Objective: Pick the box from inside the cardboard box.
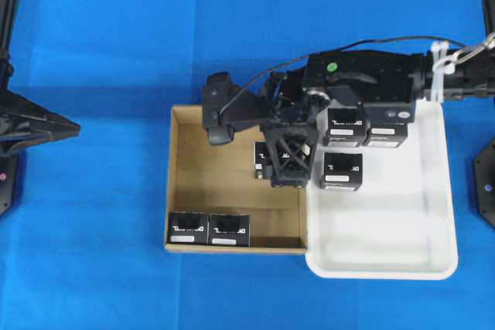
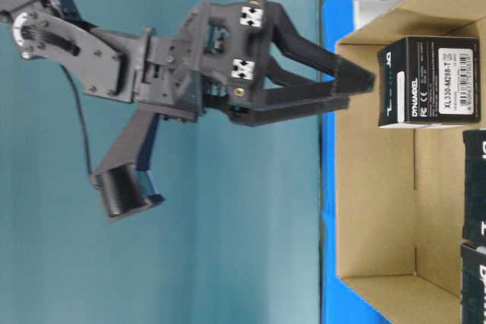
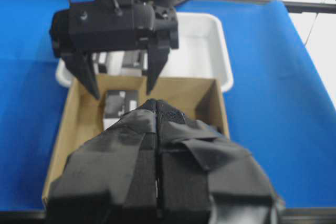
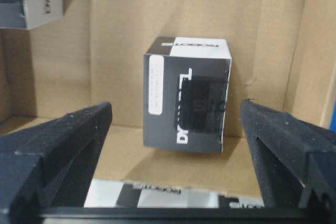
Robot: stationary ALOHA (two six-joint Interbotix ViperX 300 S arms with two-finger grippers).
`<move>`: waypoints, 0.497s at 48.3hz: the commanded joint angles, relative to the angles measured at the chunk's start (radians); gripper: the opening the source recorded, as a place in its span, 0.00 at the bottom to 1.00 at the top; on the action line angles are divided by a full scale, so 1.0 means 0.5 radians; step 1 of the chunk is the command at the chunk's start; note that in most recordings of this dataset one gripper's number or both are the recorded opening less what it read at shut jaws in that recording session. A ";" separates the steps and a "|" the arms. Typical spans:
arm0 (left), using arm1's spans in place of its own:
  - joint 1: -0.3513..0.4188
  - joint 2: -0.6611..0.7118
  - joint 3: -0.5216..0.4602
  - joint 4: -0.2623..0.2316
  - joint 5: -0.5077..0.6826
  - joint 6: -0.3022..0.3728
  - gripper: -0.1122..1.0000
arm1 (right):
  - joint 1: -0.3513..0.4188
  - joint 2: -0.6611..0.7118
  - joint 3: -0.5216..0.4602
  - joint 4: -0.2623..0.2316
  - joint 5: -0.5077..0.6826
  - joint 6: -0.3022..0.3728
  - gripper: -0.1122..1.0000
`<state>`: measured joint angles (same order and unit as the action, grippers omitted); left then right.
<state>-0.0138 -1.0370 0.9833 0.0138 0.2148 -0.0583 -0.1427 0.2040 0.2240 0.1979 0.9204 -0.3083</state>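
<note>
Box (image 2: 429, 81) — lettering I read as DYNAMIXEL and XL330-M288-T, standing in the carton (image 1: 193, 183) toward its 3 o'clock wall. My right gripper (image 4: 173, 145) hangs over it, jaws wide and empty, hiding most of it from overhead. Left gripper (image 3: 157, 145) — pads pressed together, empty.

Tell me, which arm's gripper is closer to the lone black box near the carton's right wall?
Right. The right gripper hangs open over that black box; the left gripper sits shut outside the carton.

Blue table (image 1: 93, 214) under cardboard box (image 1: 179, 191) and adjoining white tray (image 1: 433, 214).
</note>
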 commanded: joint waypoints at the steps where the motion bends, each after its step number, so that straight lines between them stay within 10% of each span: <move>1: -0.003 0.012 -0.055 0.006 -0.009 0.003 0.04 | 0.006 0.034 0.006 0.000 -0.031 -0.003 0.99; 24: -0.003 0.012 -0.049 0.006 -0.009 -0.003 0.04 | 0.000 0.160 0.126 0.000 -0.215 -0.012 0.99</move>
<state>-0.0138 -1.0370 0.9833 0.0153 0.2148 -0.0583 -0.1503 0.2730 0.2807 0.1979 0.8283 -0.3145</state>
